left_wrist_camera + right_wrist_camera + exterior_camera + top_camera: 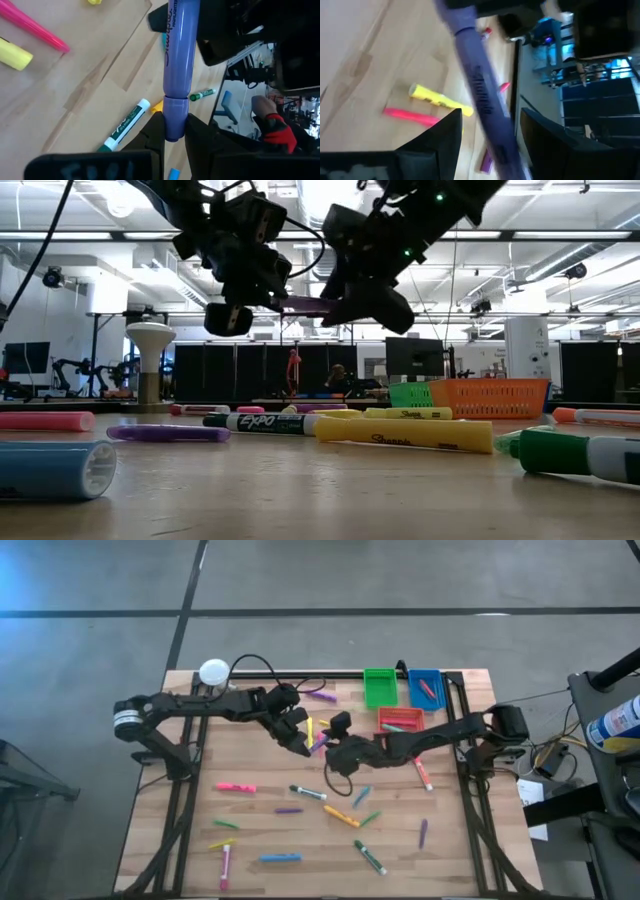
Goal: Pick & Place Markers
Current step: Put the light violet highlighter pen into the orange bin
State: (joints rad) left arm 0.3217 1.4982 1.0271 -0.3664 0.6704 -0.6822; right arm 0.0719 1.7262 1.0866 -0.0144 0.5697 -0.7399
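Purple marker (pixel 177 75) held level above my counter (pixel 260 830).
My left fingers (pixel 156 131) pinch its capped end; other markers (pixel 300 825) lie scattered flat below.

Wood-grain table (pixel 300 840), glossy plastic markers (pixel 405 433)

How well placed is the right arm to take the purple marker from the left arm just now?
Probably well placed: the purple marker is clamped by the left gripper above the table, and the right gripper has its fingers open on either side of the barrel, with nothing between.
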